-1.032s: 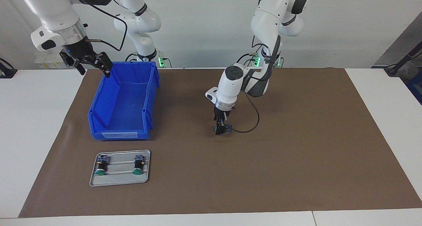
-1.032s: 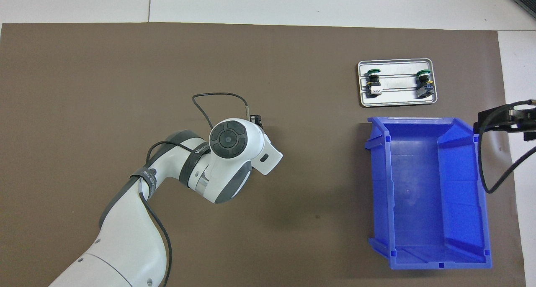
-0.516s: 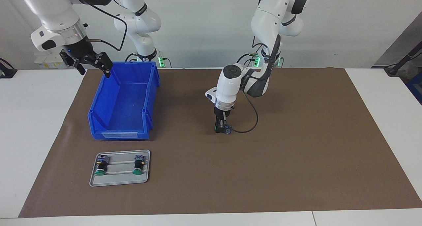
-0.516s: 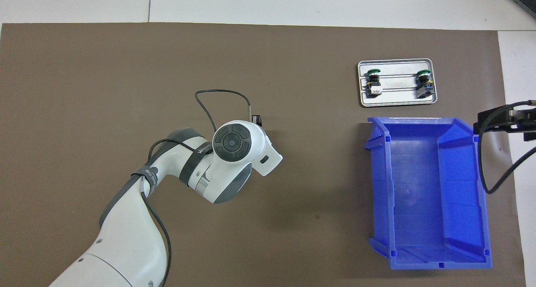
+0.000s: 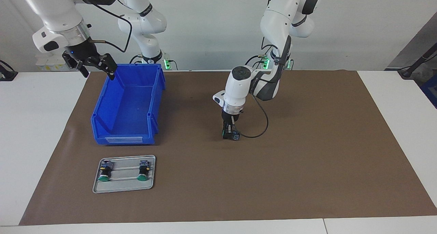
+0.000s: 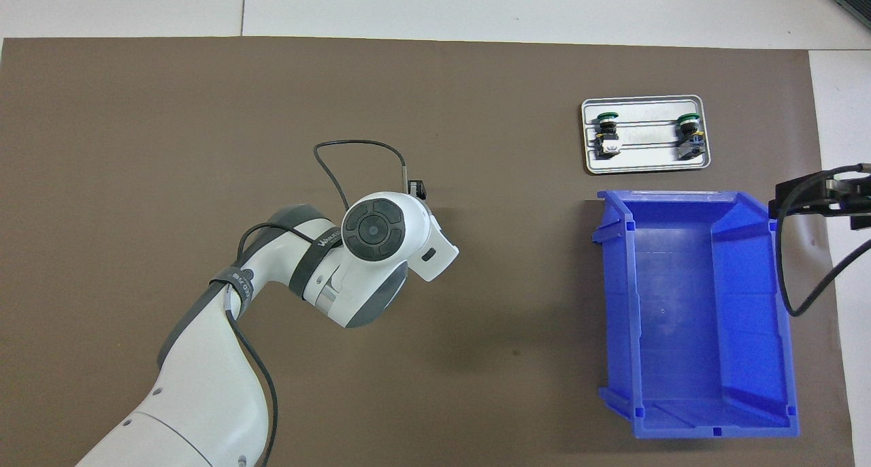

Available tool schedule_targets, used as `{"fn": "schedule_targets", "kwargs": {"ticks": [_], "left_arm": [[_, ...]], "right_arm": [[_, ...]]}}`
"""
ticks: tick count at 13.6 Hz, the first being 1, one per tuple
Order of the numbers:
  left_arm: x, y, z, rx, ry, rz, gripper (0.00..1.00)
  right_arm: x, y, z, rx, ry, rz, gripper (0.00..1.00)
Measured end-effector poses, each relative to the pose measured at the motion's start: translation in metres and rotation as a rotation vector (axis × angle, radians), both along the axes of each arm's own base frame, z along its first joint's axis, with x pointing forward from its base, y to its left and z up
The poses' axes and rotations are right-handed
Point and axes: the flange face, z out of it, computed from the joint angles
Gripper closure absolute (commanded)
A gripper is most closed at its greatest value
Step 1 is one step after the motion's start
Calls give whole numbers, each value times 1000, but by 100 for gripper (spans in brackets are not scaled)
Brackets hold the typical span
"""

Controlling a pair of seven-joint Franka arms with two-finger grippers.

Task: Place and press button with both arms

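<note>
left gripper (image 5: pixel 229 133) closed on button (image 5: pixel 233 135), slightly raised

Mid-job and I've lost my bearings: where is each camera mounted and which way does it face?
Facing view: high across the table, looking at the robots; both arms show, left gripper shut on the button, right gripper open over the blue bin.
Overhead view: above the robots' end, looking forward and steeply down; the left arm shows, only the right gripper's tip.
Shared: bin, tray, mat, turned half round.
</note>
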Motion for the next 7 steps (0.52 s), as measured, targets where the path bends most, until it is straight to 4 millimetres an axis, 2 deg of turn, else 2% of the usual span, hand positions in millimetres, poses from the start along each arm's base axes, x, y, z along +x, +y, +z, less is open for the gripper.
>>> {"fn": "schedule_targets", "kwargs": {"ticks": [4, 7], "left_arm": [[30, 17, 27, -43, 49, 106, 84], [63, 54, 48, -158, 96, 246, 84]], "right_arm": [[0, 8, 0, 0, 0, 14, 0], [0, 9, 0, 0, 0, 16, 0]]}}
